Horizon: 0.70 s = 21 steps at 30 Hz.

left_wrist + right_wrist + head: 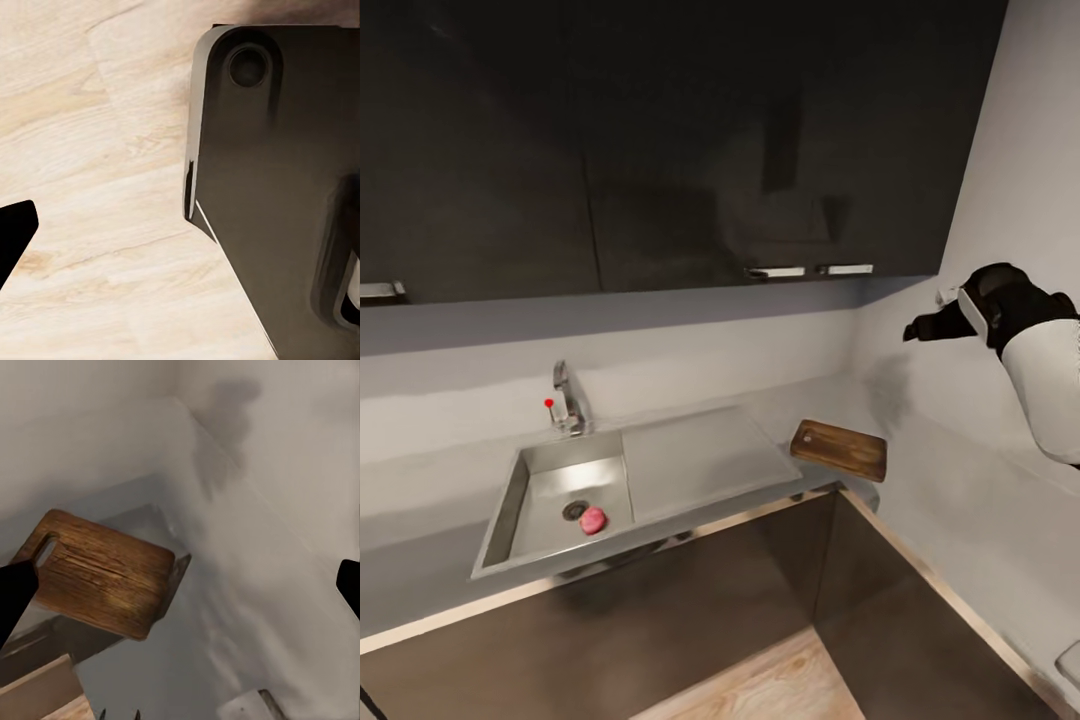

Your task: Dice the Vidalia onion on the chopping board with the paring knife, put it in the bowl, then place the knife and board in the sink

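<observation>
My right jaws hang at the right of the head view, up against the pale wall and well above the surface. In the right wrist view the two dark fingertips sit at opposite edges of the frame with a wide gap between them, so those jaws are apart and hold nothing. My left jaws show as one dark tip at the lower left of the left wrist view, over pale wooden floor and beside a dark panel of my own body; whether they are apart or together I cannot tell.

Below the right jaws, the chopping board lies flat at the corner of the grey surface, to the right of centre in the head view — its near edge looks to lie a little back from the surface's lip in the right wrist view. Left of it runs the steel drainboard, then the sink at lower left, with the faucet behind it. The Vidalia onion rests on the basin floor, just beside the round drain. A white edge in the lower right corner may be the bowl; I see no knife.

I judge the onion still has to be fetched, and it is well apart from both arms. Reaching across, I could clip the faucet — or nudge the round onion so it rolls off along the basin floor. A careless sweep low over the corner could also push the board off its edge.
</observation>
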Motion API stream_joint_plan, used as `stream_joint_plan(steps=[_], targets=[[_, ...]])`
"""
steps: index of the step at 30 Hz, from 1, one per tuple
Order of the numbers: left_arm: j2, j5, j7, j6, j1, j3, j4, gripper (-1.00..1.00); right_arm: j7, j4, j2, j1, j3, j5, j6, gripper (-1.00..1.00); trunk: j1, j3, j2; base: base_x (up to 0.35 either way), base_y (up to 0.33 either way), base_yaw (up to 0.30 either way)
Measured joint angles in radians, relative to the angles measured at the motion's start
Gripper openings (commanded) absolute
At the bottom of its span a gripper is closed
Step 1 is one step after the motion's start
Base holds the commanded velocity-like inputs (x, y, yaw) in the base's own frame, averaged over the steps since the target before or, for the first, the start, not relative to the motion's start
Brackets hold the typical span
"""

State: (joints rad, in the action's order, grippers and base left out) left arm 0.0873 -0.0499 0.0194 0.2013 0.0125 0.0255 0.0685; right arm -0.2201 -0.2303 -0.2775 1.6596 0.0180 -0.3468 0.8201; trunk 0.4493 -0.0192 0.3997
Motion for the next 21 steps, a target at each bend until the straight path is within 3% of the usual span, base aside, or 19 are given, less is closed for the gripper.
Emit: stream_joint_plan(steps=[7, 12, 21], targets=[[0.0, 0.0, 0.001, 0.001, 0.0, 0.0, 0.0, 1.0, -0.005, 0.071, 0.003, -0.001, 0.0, 0.0, -0.071, 1.0, 0.0, 0.0, 0.0, 0.077, -0.064, 0.0], [0.001, 0.0, 0.0, 0.001, 0.0, 0.002, 0.0, 1.0, -0.006, 0.079, 0.006, -0.001, 0.0, -0.001, -0.079, 1.0, 0.0, 0.0, 0.0, 0.065, -0.004, 0.0], [0.001, 0.0, -0.001, 0.003, 0.0, 0.002, 0.0, 1.0, -0.006, 0.081, 0.008, -0.001, 0.0, -0.001, -0.08, 1.0, 0.0, 0.0, 0.0, 0.257, 0.0, 0.0]])
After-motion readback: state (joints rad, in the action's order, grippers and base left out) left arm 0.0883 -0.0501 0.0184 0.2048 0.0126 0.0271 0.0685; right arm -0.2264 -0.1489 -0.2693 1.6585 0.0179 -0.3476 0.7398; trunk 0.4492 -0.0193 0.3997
